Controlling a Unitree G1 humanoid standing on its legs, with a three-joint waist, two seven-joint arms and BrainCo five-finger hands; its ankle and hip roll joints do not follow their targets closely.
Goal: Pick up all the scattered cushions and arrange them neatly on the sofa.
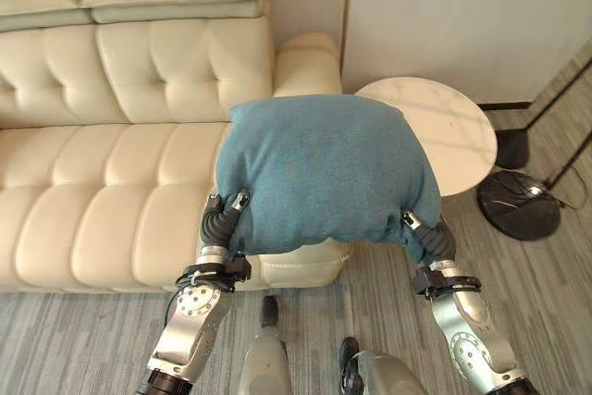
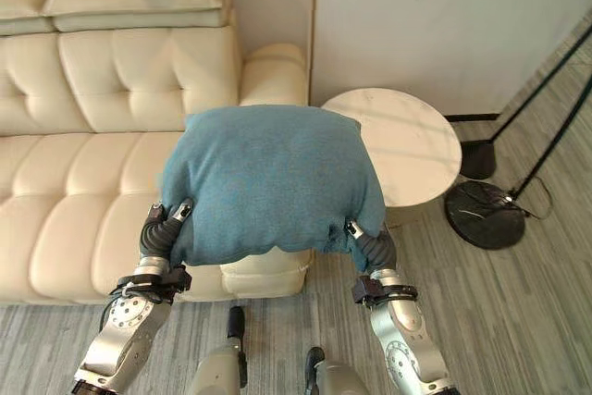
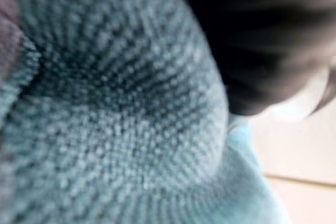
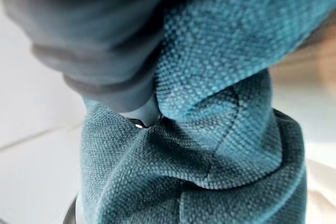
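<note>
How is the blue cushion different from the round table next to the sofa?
The blue cushion is teal woven cloth, soft and squarish; the round table is pale, smooth and hard. The cushion hangs in the air, its lower corners held at the left hand and the right hand; the table stands on the floor beside the sofa.

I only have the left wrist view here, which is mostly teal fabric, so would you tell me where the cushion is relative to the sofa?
Observer: The teal cushion is held up in front of the cream sofa, over its right end by the armrest.
Operator: Thank you. Is the other hand on it too?
Observer: Yes, the right hand grips the lower right corner, with fabric bunched around it in its wrist view; the left hand grips the lower left.
Operator: Is anything close by on the right?
Observer: A round white side table stands beside the armrest, partly behind the cushion.
</note>
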